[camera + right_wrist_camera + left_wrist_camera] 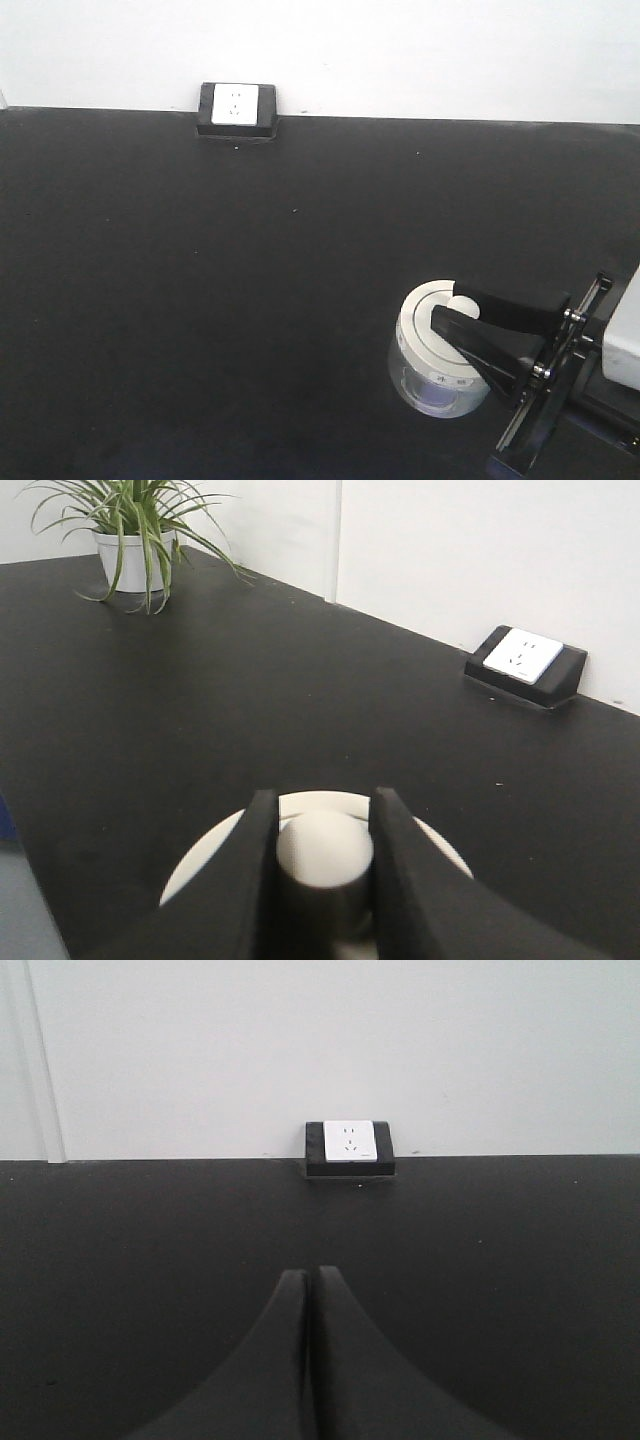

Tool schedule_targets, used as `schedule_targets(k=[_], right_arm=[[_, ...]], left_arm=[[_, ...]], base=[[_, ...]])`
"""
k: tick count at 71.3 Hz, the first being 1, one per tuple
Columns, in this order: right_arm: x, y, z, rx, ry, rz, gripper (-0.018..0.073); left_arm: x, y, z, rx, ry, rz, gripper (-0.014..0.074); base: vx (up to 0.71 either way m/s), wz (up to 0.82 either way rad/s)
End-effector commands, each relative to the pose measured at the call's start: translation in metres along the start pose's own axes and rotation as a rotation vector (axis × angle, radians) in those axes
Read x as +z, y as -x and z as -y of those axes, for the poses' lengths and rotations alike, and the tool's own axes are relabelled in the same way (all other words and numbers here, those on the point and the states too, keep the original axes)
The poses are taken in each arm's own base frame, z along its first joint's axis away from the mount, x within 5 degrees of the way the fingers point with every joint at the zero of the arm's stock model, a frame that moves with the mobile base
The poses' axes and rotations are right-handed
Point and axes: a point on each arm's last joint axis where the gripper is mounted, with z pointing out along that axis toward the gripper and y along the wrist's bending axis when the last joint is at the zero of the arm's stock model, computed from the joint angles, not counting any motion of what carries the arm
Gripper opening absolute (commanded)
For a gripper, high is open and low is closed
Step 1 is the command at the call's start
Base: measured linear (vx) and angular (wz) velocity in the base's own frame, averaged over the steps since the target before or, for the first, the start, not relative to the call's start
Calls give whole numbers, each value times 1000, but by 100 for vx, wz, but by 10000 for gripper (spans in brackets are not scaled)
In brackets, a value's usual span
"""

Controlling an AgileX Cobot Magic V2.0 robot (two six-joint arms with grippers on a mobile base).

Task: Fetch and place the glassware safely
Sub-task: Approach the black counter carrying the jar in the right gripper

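The table (pixel 200 300) presented a matt black surface with fine pale specks. The jar (pixel 437 392) was clear glass with faint reflections, its lid (pixel 418 312) smooth and cream-white with a dull sheen. The right gripper's (pixel 320 805) fingers (pixel 240 880) looked matt black, material not determinable; the socket plate (pixel 523 655) appeared smooth white plastic.

table (pixel 200 300) black | jar (pixel 436 398) clear, lid (pixel 418 322) cream-white | right claw (pixel 452 305) black | socket (pixel 237 104) white, black housing (pixel 206 112) | plant (pixel 140 510) green, pot (pixel 125 565) white

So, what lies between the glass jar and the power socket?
Only bare black tabletop lies between jar and socket, seen in the exterior front view.
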Motion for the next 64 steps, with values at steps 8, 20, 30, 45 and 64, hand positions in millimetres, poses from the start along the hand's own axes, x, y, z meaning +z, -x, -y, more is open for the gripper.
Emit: schedule_targets(k=[8,20,30,45,64], right_arm=[[0,14,-2,14,28,69,-1],[0,14,-2,14,28,69,-1],[0,14,-2,14,28,69,-1],[0,14,-2,14,28,69,-1],[0,13,0,15,9,58,-1]], left_arm=[[0,14,2,-17,-17,75,-7],[0,14,2,-17,-17,75,-7],[0,14,2,-17,-17,75,-7],[0,14,2,-17,-17,75,-7],[0,14,2,-17,-17,75,-7]], base=[[0,-1],[0,0],[0,0],[0,0],[0,0]])
